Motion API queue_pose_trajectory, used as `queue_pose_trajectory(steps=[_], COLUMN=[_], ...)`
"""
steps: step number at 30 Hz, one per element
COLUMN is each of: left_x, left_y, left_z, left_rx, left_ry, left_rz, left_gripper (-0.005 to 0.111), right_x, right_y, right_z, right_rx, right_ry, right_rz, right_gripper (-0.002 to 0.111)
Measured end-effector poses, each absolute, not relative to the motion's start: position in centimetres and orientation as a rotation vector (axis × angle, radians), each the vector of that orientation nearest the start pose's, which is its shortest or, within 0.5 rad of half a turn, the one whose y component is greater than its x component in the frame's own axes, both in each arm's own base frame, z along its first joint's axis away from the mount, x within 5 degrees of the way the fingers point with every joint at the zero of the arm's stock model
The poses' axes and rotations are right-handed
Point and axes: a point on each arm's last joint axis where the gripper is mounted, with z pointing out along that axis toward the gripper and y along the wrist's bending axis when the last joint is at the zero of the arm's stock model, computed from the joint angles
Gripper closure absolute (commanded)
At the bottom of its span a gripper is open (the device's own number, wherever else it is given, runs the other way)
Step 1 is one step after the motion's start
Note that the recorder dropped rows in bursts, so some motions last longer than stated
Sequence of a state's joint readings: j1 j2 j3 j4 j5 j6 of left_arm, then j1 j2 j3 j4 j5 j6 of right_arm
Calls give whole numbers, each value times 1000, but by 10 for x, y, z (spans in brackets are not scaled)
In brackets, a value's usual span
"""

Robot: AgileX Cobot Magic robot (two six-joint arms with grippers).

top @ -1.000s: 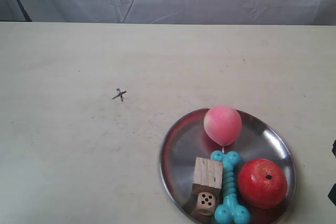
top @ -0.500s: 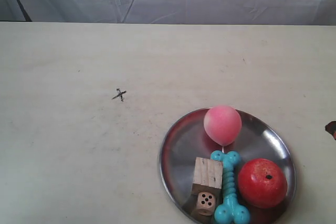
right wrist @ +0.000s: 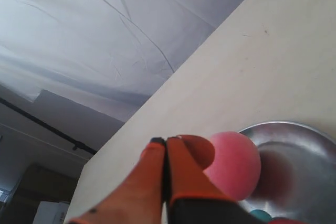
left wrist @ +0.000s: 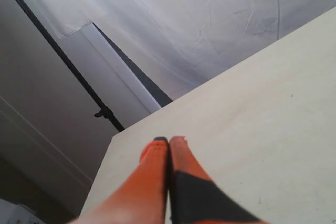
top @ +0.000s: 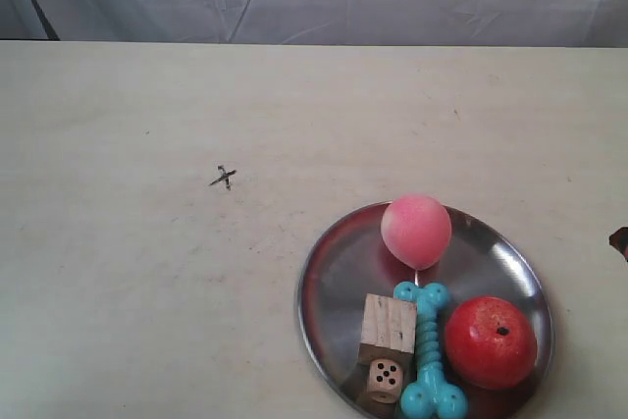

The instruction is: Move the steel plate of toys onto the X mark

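Got the steel plate (top: 334, 277) down at about 5 o'clock of the exterior view, flat on the counter (top: 147, 291), with its lowest rim clipped by the frame edge. Loaded with all the toys:
- pink ball (top: 416, 231) at 12 o'clock on the dish
- red apple-like ball (top: 491, 341) at 4
- turquoise bone (top: 429, 355) lying 12-to-6 below the pink ball
- wooden block (top: 388, 326) right against the bone at about 7
- little die (top: 385, 374) tucked just under the block

Not on the X mark (top: 224, 178) yet. Tiny dark cross on bare counter, well apart from the rim, out at 10 o'clock from the plate.

Over to the right claw (right wrist: 165, 140): orange fingers pressed tight together, gripping nothing, tips near the pink ball with shiny plate rim just past it. Same deal for the left claw (left wrist: 169, 140): squeezed fully closed, empty, over a bare corner of counter with the white backdrop sheet (left wrist: 210, 24) behind.

Also a small dark-red sliver (top: 619, 240) at the exterior view's edge, 3 o'clock from the plate. Too little showing to say what.
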State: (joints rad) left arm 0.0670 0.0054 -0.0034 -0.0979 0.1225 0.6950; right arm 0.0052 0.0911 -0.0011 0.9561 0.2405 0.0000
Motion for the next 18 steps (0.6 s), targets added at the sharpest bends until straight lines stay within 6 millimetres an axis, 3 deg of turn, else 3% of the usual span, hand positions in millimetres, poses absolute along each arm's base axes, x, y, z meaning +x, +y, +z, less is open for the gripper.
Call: queue_pose_trajectory(steps=[8, 18], left_x=[57, 50], left_y=[4, -3], left_z=[204, 241], left_rx=[490, 542], left_ry=[1547, 1086], left_rz=[577, 808], left_gripper=[107, 107], right_x=[61, 60], right_y=[19, 21], right_z=[195, 195], right_rx=[666, 649], right_ry=[1671, 1684], right_rz=[866, 888], right_gripper=[108, 108])
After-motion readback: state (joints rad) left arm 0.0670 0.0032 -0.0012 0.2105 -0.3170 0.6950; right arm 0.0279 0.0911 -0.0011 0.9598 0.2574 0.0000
